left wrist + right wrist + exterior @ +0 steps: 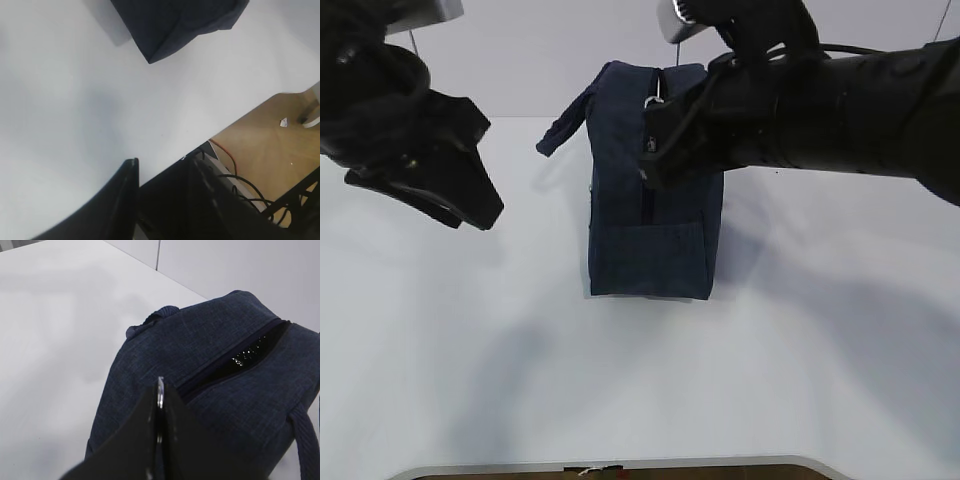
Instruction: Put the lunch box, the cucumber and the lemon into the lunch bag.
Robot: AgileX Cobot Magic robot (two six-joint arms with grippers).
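The dark navy lunch bag (650,240) stands upright in the middle of the white table (800,340). My right gripper (658,120) reaches in from the right at the bag's top. It is shut on the zipper's silver ring pull (160,390). The zipper slot (235,362) along the top of the lunch bag (165,355) gapes partly, with a glossy dark inside showing. My left gripper (480,210) hangs open above the table to the left of the bag, with nothing between its fingers (131,172). A corner of the lunch bag (175,25) shows ahead of it. The lunch box, the cucumber and the lemon are out of view.
One loop handle (565,125) droops off the bag's left side, and another handle (305,440) hangs on the right side. The table's front edge (620,465) is close. Beyond that edge is a wooden floor with cables (270,150).
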